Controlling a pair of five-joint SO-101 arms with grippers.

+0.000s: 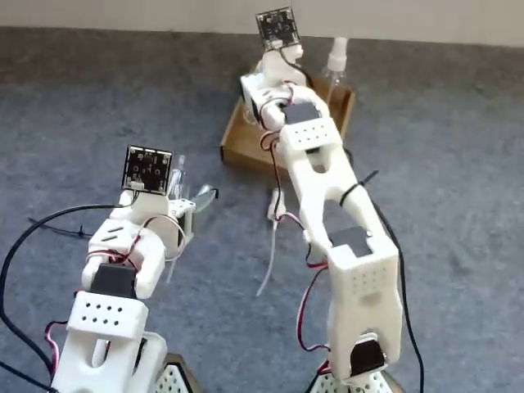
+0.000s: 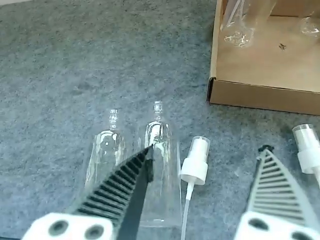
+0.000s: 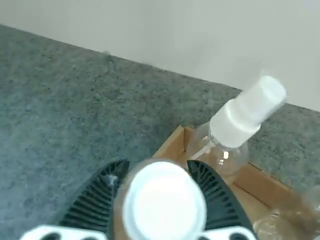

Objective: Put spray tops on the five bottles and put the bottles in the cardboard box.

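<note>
Cardboard box (image 1: 237, 141): at least one topped bottle (image 3: 235, 135) inside; right gripper (image 3: 159, 167) pinches a second topped bottle (image 3: 164, 202) above it. Left gripper (image 2: 207, 150), spread, over two bare bottles (image 2: 106, 152) beside loose spray tops (image 2: 195, 162). Judged roughly half done.

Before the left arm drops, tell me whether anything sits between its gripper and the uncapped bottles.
Nothing visible blocks them. The open left gripper hangs over the nearer uncapped bottle, the second bottle beside it. A loose spray top lies alongside, between the fingers, not on either bottle.
</note>
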